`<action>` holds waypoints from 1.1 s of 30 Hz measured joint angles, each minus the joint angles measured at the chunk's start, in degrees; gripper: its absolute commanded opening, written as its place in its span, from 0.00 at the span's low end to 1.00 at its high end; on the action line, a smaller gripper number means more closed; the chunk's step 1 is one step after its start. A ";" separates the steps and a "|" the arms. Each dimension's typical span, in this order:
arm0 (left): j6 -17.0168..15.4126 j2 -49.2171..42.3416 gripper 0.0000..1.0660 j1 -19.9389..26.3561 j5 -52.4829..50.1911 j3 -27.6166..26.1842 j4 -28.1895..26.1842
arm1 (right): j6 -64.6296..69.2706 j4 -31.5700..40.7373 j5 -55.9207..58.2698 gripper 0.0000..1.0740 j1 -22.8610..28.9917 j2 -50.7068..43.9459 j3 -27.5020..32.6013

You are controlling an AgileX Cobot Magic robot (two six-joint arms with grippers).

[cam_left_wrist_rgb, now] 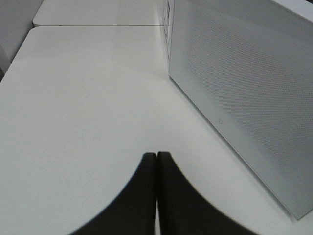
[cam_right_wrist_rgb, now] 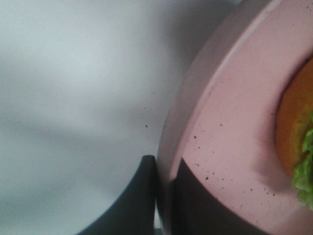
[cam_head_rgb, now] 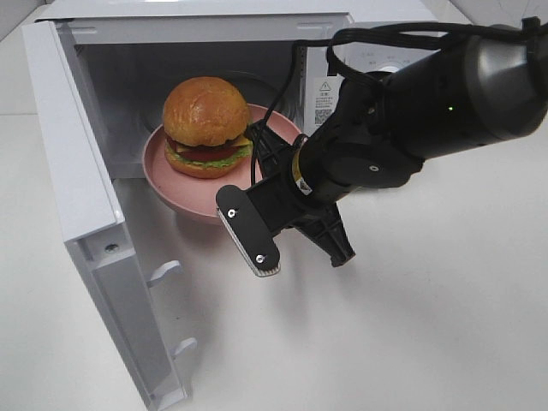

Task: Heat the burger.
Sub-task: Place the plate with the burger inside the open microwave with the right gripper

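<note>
Standing open, the microwave [cam_head_rgb: 214, 34] has its door [cam_head_rgb: 77, 171] swung wide on the left. The pink plate [cam_head_rgb: 169, 182] lies at the cavity mouth, its near edge past the sill, with the burger [cam_head_rgb: 207, 124] on it. The right gripper [cam_right_wrist_rgb: 164, 171] pinches the plate's near-right rim, so the burger lies far-left of its fingers (the cavity behind looks roomy). The left gripper [cam_left_wrist_rgb: 156, 161] is closed on nothing.

Glossy-bunned burger [cam_head_rgb: 206, 127], matt speckled pink plate [cam_right_wrist_rgb: 234, 137], smooth white table [cam_head_rgb: 428, 325], matt black fingers [cam_right_wrist_rgb: 132, 205]
</note>
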 measured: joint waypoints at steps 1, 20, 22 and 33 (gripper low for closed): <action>0.00 0.00 0.00 0.00 0.00 0.00 0.00 | 0.00 0.00 0.00 0.00 0.00 0.00 0.00; 0.00 0.00 0.00 0.00 0.00 0.00 0.00 | -19.19 23.89 13.75 0.00 -3.55 12.03 -21.94; 0.00 0.00 0.00 0.00 0.00 0.00 0.00 | -19.19 24.69 14.95 0.00 -3.84 13.52 -24.64; 0.00 0.00 0.00 0.00 0.00 0.00 0.00 | -10.94 25.38 21.72 0.00 -5.21 21.66 -39.71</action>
